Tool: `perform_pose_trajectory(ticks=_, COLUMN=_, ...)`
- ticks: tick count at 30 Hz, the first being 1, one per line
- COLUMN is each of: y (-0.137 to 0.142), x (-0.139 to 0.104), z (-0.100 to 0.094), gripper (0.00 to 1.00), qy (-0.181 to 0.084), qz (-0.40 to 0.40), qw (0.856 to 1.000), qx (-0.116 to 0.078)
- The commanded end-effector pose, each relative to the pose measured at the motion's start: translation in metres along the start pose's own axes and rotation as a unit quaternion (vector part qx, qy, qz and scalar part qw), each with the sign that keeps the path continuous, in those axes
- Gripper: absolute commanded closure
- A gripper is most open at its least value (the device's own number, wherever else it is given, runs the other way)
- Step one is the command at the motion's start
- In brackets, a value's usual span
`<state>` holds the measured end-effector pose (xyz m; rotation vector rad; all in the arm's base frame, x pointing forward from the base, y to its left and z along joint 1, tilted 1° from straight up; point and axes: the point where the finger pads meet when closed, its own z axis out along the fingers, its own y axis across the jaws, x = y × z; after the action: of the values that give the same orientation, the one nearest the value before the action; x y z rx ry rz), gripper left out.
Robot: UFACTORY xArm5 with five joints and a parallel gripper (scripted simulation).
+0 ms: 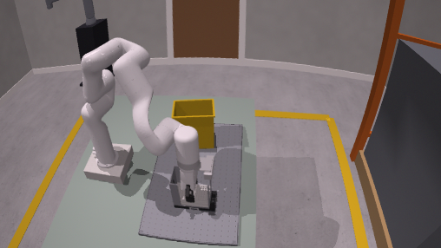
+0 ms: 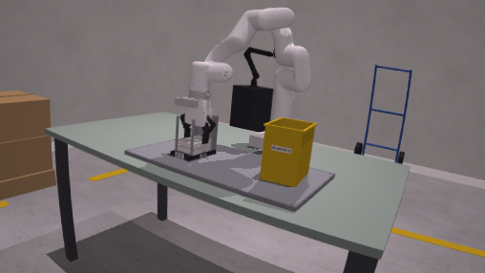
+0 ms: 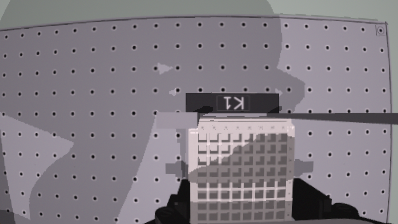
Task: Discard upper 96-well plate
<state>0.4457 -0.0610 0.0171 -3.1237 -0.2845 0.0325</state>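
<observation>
The stack rack K1 (image 1: 175,184) (image 2: 178,136) (image 3: 200,103) stands on the near part of the grey pegboard (image 1: 226,212) (image 2: 229,174) (image 3: 75,100). The white upper 96-well plate (image 1: 202,190) (image 2: 192,142) (image 3: 242,155) sits low in the rack, level. My gripper (image 1: 190,193) (image 2: 197,136) (image 3: 240,196) reaches straight down into the rack and is shut on the upper plate, one dark finger on each long side. The lower plate is hidden beneath it. The yellow plastics bin W1 (image 1: 194,118) (image 2: 286,155) stands upright at the far end of the board, open and apart from the rack.
The arm's base (image 1: 108,166) sits on the green table (image 1: 87,217) (image 2: 372,210) left of the board. Thin rack posts rise around the plate. Cardboard boxes (image 2: 21,138) and a blue hand truck (image 2: 387,115) stand on the floor away from the table.
</observation>
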Motion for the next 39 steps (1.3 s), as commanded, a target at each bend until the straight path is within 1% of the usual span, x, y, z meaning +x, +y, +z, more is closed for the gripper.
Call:
perform_pose_trajectory(ticks=1, y=0.0, x=0.001, z=-0.004, gripper=1.0, qy=0.002, qz=0.0, qw=1.0, qx=-0.001)
perform_pose_trajectory(ticks=10, y=0.001, x=0.001, z=-0.01, gripper=1.0, qy=0.002, qz=0.0, qw=1.0, qx=-0.001)
perform_pose_trajectory(ticks=18, y=0.001, x=0.001, z=-0.011, gripper=1.0, qy=0.002, qz=0.0, qw=1.0, qx=-0.001)
perform_pose_trajectory(ticks=39, y=0.001, x=0.001, z=-0.043, gripper=1.0, qy=0.002, qz=0.0, qw=1.0, qx=-0.001)
